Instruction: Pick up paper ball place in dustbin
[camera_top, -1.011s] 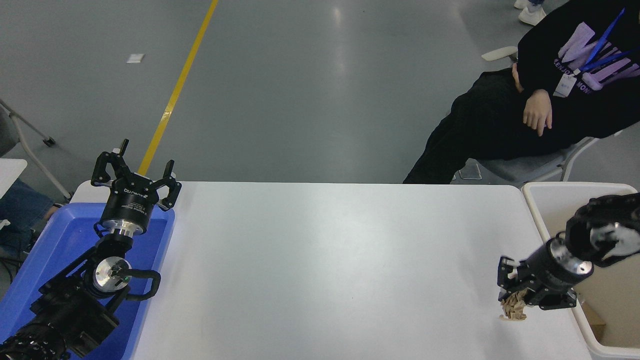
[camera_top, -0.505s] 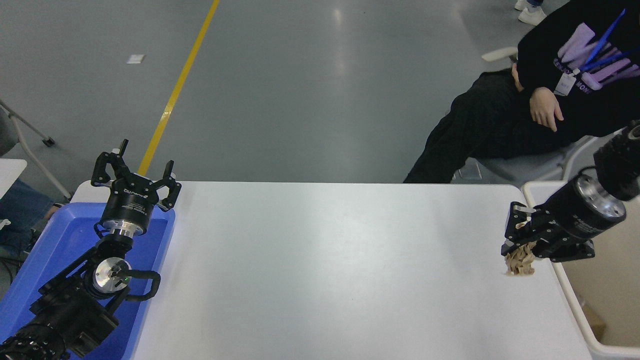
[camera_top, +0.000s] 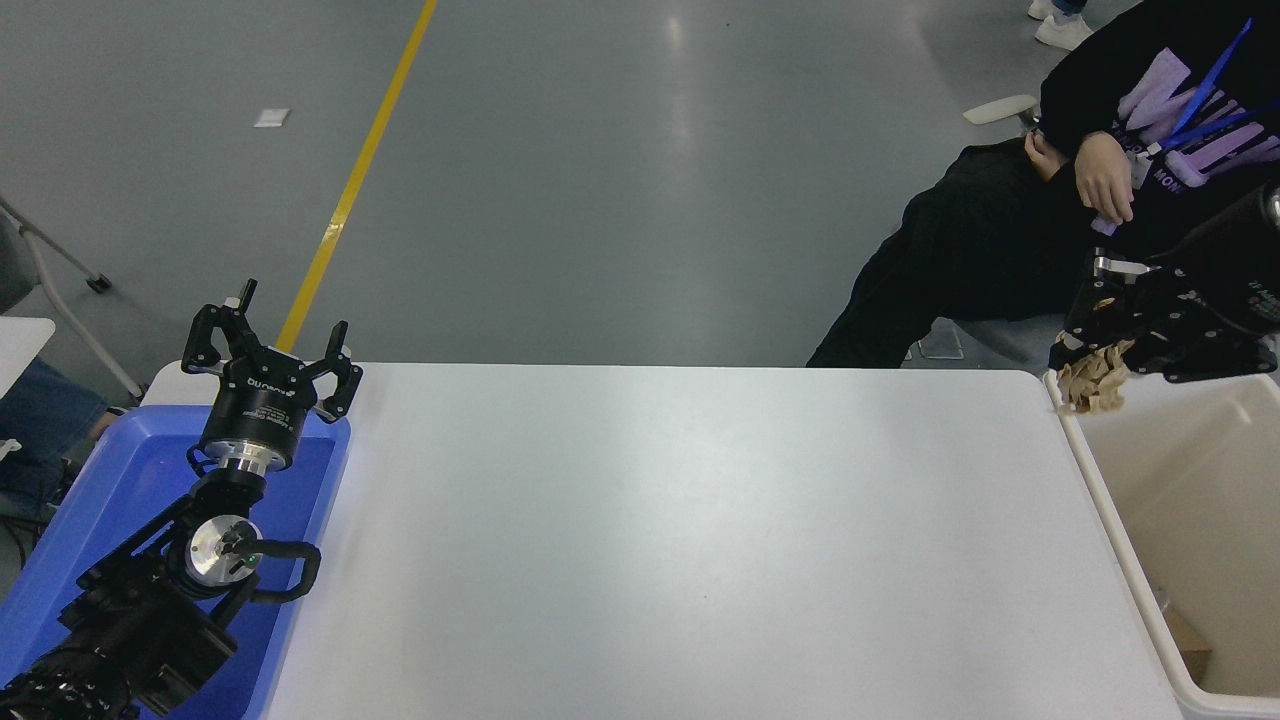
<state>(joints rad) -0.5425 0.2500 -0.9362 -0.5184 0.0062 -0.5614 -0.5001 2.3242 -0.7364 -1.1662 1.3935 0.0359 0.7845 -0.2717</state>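
Observation:
My right gripper (camera_top: 1092, 345) is shut on the tan paper ball (camera_top: 1092, 383), which hangs from its fingers in the air over the far left corner of the cream-white dustbin (camera_top: 1122, 540) at the table's right end. The dustbin's beige inside is open to view, with a small brown scrap at its near bottom. My left arm is parked at the lower left, its gripper (camera_top: 270, 350) open above the blue tray.
A shallow blue tray (camera_top: 110, 500) sits at the table's left end under my left arm. A person in black (camera_top: 1010, 240) sits on a chair beyond the table's far right corner, close behind my right gripper. The white table (camera_top: 680, 540) spans the middle.
My right gripper has lifted the paper ball off the table's right edge and carried it up and away, to above the dustbin's far corner. The person's hand moved up. The left arm has not moved.

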